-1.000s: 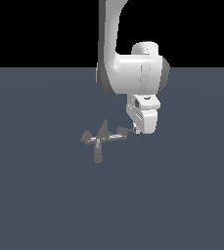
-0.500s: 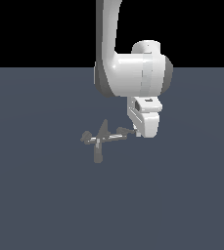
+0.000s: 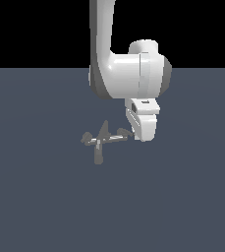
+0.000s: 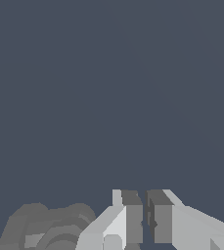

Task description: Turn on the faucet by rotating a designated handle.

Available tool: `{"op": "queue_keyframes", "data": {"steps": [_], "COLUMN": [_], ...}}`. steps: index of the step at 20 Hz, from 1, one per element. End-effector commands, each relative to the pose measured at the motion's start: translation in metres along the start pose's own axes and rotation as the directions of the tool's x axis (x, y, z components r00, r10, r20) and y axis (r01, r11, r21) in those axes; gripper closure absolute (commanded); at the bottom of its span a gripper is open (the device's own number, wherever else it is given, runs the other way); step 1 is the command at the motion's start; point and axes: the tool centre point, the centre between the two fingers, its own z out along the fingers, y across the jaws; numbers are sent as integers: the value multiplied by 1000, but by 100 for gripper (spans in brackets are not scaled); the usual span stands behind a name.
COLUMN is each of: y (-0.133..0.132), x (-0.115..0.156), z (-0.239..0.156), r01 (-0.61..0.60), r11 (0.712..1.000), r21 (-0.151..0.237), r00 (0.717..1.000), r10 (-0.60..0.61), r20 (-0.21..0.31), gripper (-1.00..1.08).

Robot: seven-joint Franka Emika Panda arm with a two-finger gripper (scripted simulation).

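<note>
my end effector (image 3: 132,133) sits nearly closed on nothing beside the handle (image 3: 120,136) tip; the faucet (image 3: 100,141) looks only slightly turned, so rotation remains.

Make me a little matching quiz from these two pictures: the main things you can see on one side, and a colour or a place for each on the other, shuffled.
Things:
1. arm
2. faucet
3. handle
4. floor

Descriptions:
A. flat, dark blue-grey, under everything
B. small, grey, cross-shaped
C. big and white, coming down from above
D. short dark grey lever reaching toward the gripper on the exterior view's right

Pairs: 1-C, 2-B, 3-D, 4-A
</note>
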Motion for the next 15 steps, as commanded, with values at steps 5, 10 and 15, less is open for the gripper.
{"op": "queue_keyframes", "data": {"steps": [5,10,15], "y": [-3,-21,-34], "x": [-18,-51,-77], "z": [-1,-1,-2], "r01": [4,36,61], "r11": [1000,999,998], "r21": [-2,-1,1], "r00": [1000,999,998], "r10": [-4,-36,-61], "r20": [2,10,17], "gripper": [108,108,108]}}
